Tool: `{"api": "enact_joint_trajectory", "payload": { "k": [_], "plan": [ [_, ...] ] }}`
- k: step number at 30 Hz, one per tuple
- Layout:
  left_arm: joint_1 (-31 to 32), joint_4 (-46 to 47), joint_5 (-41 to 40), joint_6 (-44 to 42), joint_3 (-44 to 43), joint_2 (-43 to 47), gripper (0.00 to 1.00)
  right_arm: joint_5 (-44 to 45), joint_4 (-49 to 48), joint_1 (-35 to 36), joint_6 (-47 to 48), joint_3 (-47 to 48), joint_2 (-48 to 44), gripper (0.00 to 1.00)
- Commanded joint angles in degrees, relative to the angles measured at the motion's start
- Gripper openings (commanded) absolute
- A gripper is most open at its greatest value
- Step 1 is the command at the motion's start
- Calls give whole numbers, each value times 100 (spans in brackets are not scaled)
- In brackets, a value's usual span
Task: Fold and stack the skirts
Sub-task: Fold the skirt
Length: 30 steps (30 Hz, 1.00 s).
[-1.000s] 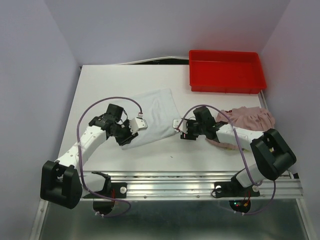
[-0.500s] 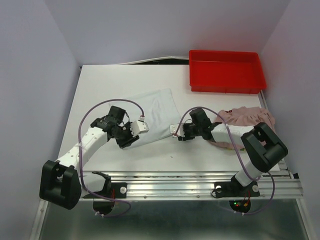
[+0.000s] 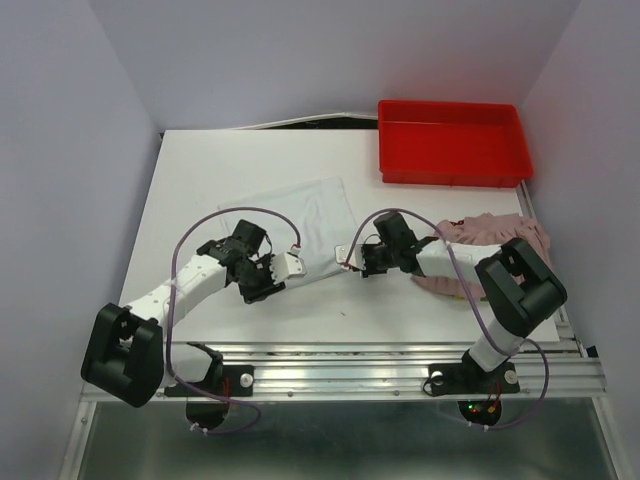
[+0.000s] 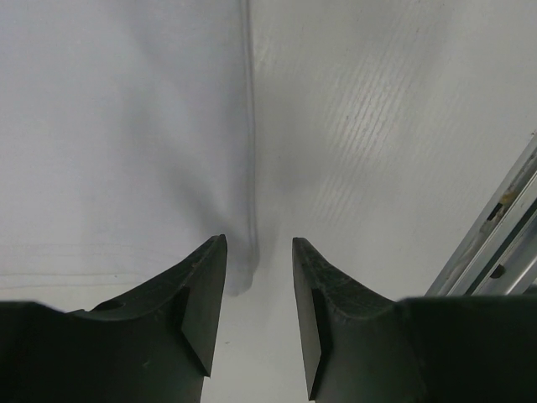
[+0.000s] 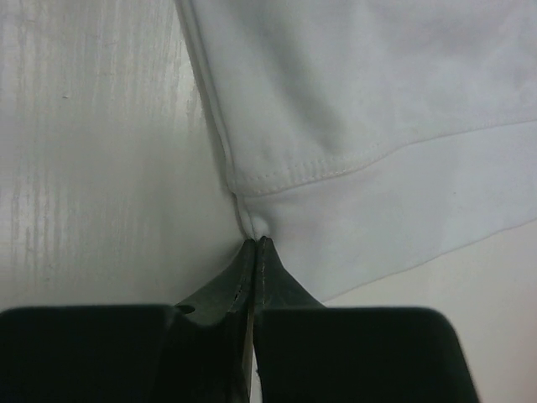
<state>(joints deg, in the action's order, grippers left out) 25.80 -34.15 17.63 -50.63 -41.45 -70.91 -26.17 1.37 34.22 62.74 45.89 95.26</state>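
Note:
The pale grey-white skirt (image 3: 300, 222) lies flat in the middle of the table. My left gripper (image 3: 291, 265) is low at its near-left corner. In the left wrist view this gripper (image 4: 258, 240) is open, with the skirt's (image 4: 126, 126) hemmed corner just inside the gap by the left finger. My right gripper (image 3: 350, 263) is at the near-right corner. Seen from the right wrist, the gripper (image 5: 254, 241) is shut, pinching the corner of the skirt (image 5: 352, 101). The dusty pink skirt (image 3: 500, 233) lies bunched at the right, partly under my right arm.
A red plastic tray (image 3: 452, 142) stands at the back right. A metal rail (image 4: 495, 243) runs along the table's near edge, close to my left gripper. Purple cables loop over both arms. White walls enclose the table (image 3: 200, 170) on three sides.
My right gripper has closed onto the pale skirt's near-right corner. My left arm has come lower at the skirt's near edge, its jaws still open.

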Motion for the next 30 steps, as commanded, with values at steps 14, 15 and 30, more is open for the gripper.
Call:
{"api": "enact_joint_trajectory", "payload": {
  "k": [14,15,30],
  "plan": [
    [171,734,-787,-368,866,-361,38,-450,1999,32,-579,228,-887,1],
    [179,761,-857,-386,893,-466,33,-450,2017,32,-579,219,-895,1],
    [180,-626,65,-352,-187,428,0,-432,2921,32,-711,605,-1431,1]
  ]
}}
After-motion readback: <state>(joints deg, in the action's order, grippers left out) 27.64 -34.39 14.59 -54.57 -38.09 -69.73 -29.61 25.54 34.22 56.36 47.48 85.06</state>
